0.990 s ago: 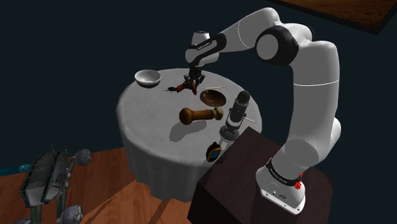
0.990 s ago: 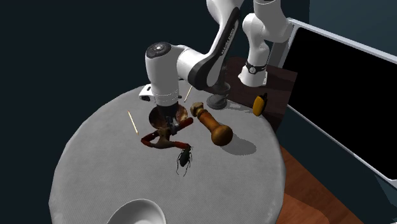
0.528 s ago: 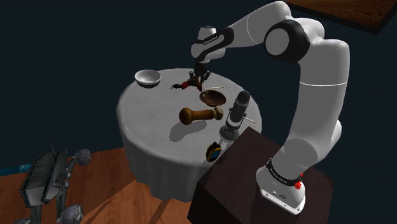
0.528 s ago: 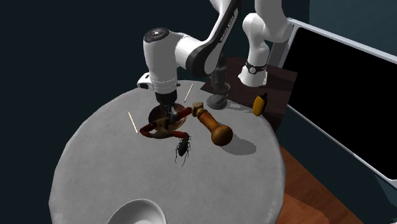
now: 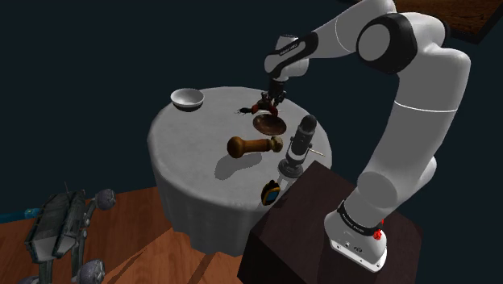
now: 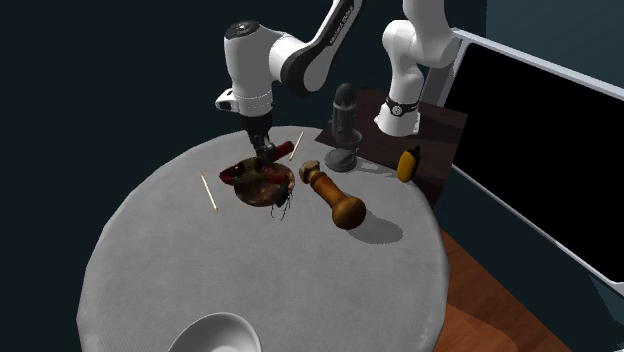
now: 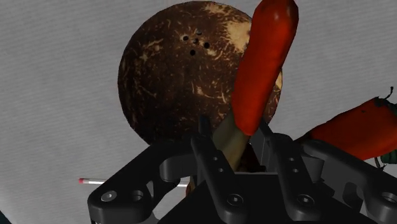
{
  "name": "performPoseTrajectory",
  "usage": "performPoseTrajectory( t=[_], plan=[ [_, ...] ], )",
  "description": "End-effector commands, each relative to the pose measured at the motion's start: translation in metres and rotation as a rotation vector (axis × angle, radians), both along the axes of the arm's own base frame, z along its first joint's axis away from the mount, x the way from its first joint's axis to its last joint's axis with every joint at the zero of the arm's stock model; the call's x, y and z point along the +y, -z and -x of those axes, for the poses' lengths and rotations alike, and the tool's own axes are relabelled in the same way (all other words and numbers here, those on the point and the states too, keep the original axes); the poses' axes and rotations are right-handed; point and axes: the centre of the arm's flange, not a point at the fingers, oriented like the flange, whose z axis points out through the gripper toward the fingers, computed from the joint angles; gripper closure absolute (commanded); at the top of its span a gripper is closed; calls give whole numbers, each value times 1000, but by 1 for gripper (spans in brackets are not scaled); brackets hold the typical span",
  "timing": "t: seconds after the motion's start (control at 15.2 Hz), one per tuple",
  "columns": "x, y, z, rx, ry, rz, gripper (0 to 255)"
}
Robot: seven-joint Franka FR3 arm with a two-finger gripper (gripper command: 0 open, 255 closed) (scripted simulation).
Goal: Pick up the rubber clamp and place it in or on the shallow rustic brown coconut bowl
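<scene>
over the coconut bowl (image 7: 184, 76), pincer (image 7: 243, 151) snug around the red-handled clamp (image 7: 264, 63), its front end hidden

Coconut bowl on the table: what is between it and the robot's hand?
A red-handled clamp, clasped in the hand, hangs over the coconut bowl. The wrist view shows this most plainly.

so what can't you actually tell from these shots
Wrist view: the lower end of the clamp, hidden behind the body of the pincer.
Second exterior view: whether the clamp touches the coconut bowl beneath it; they overlap and are too small.
Shoulder view: what the yellow and dark object beside the stand is; too small to tell.
</scene>
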Motion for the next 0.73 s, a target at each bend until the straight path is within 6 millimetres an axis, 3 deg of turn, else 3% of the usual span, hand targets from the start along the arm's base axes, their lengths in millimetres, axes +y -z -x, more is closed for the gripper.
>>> performPoseTrajectory(
  t=[0.0,0.07,0.66],
  plan=[
    [-17,2,18,0,-1,0,255],
    [-26,1,28,0,-1,0,255],
    [-26,49,28,0,-1,0,255]
  ],
)
